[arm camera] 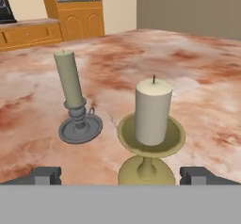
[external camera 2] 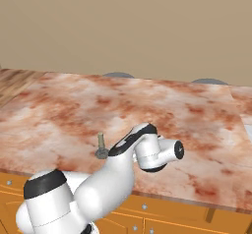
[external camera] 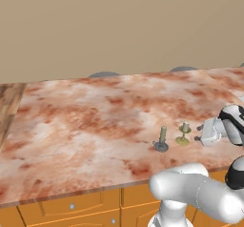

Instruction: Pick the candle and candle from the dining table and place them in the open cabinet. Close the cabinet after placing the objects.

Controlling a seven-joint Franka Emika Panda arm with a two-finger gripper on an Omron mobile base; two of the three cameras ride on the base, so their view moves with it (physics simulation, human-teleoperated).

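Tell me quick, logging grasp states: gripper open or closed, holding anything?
Gripper: open, holding nothing; the pale candle stands just ahead of its fingertips, ungripped.

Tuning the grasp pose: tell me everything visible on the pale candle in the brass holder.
The pale candle is a short, thick cream cylinder with a dark wick, upright in a brass-gold holder: wide dish, thin stem, round foot. It stands on the dining table near its front edge, apart from the olive candle. The open gripper is just short of its foot, touching nothing.
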